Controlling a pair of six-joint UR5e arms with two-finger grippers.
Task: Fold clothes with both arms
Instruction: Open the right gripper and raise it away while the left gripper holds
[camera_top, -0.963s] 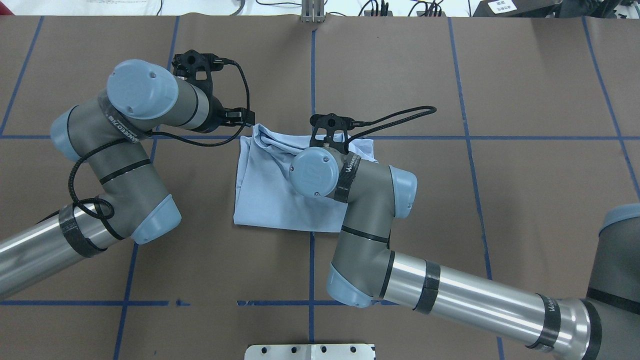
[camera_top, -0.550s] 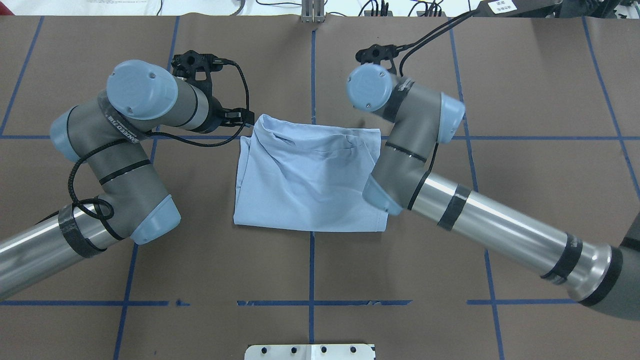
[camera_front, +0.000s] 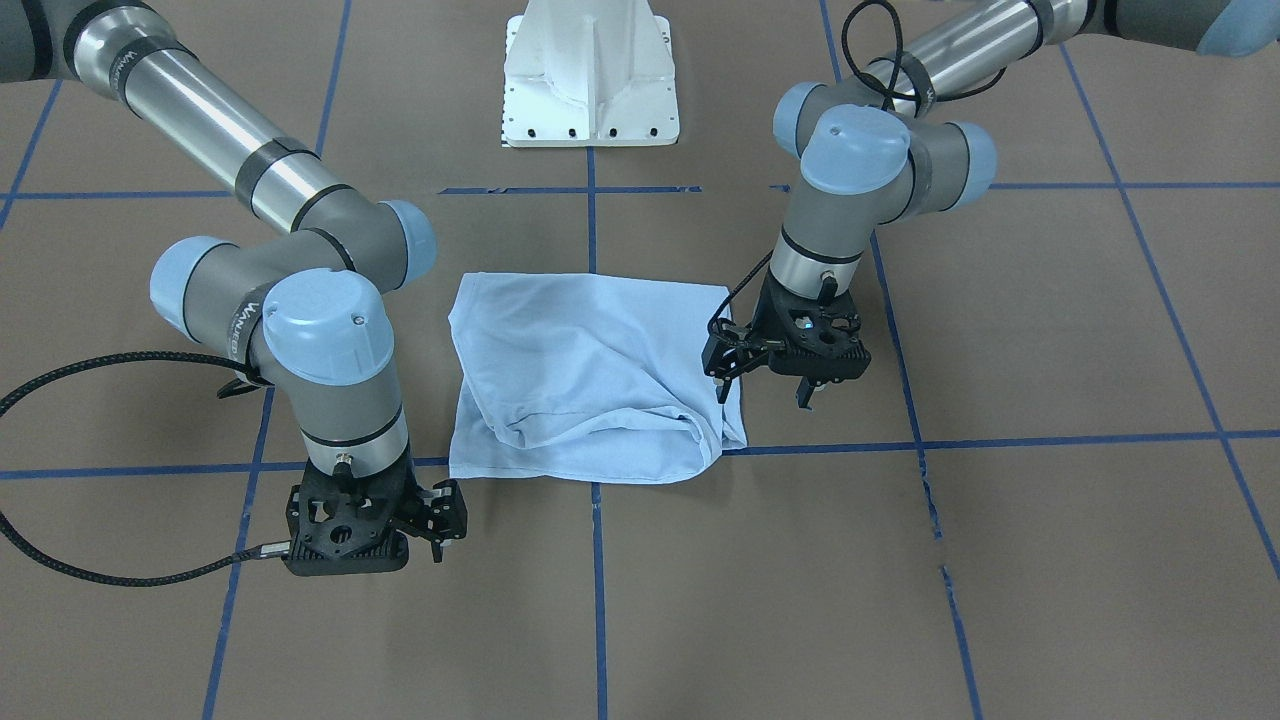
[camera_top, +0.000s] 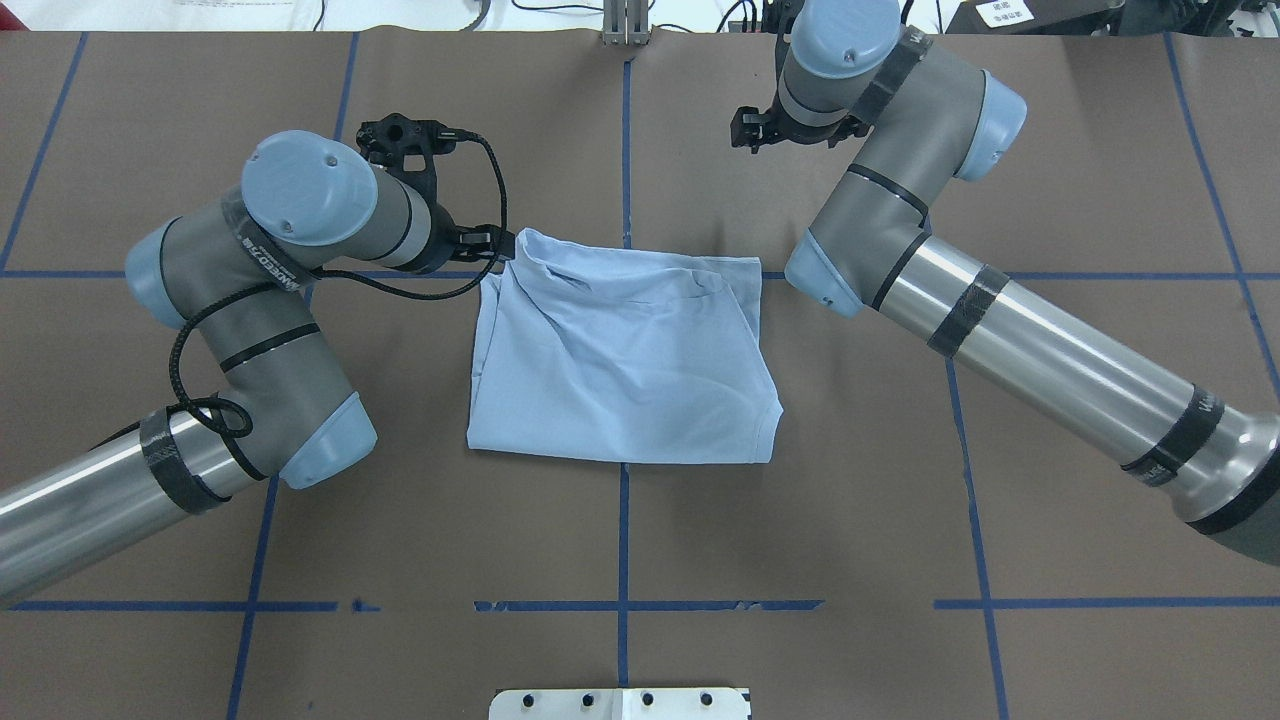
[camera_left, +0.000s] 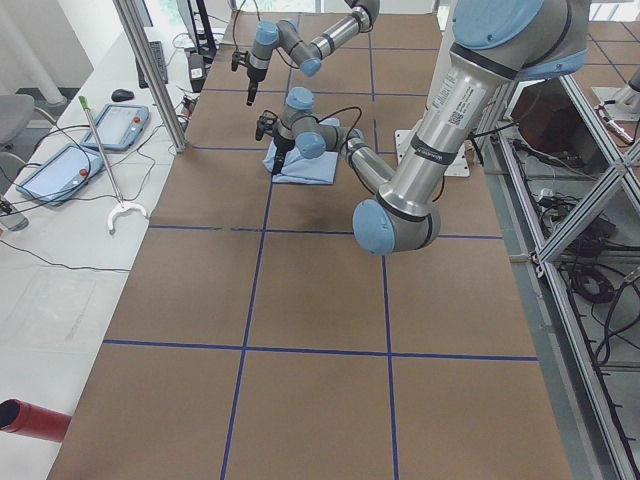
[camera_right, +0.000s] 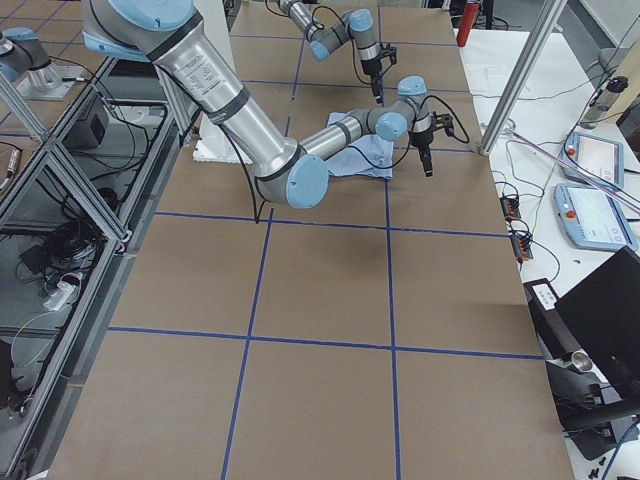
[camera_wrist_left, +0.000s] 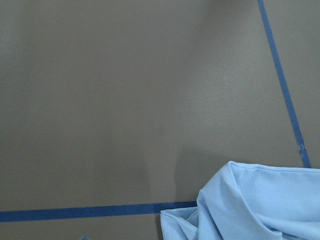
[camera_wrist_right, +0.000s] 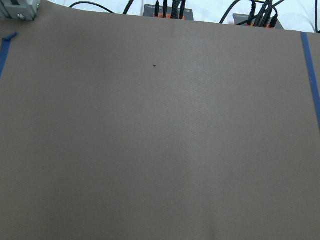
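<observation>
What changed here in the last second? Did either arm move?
The right gripper came off the shirt and swung away toward the far edge of the table; the fold it had bunched now lies flatter. The left gripper barely shifted and stays beside the shirt's far corner.

From the t-shirt's (camera_top: 620, 370) robot-side edge, bare table (camera_top: 700, 540) runs to the white pedestal base (camera_top: 620, 703). The left gripper (camera_top: 498, 240) sits just at its far-left corner, left arm (camera_top: 290, 260) walling that side — the right arm (camera_top: 900, 210) slants past its far-right corner, right gripper (camera_top: 748, 130) well beyond.
</observation>
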